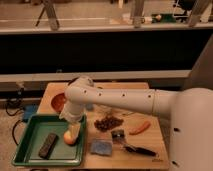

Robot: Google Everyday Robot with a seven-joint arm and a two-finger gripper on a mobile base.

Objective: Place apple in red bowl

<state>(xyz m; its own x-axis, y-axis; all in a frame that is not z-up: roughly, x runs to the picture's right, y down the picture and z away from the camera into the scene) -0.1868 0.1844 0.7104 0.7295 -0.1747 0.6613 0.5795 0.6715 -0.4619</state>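
The apple (68, 139), yellow-orange with a reddish blush, lies in the green tray (30, 134) at its right side. My gripper (74, 131) hangs down from the white arm (120, 100) right above the apple, clear of its top. The red bowl (58, 100) stands on the wooden table behind the tray, partly covered by the arm's wrist.
A dark flat block (48, 145) lies in the tray to the left of the apple. On the table to the right are a blue sponge (101, 146), a brown pile (107, 122), a small grey can (118, 135), a carrot (140, 127) and a black utensil (138, 149).
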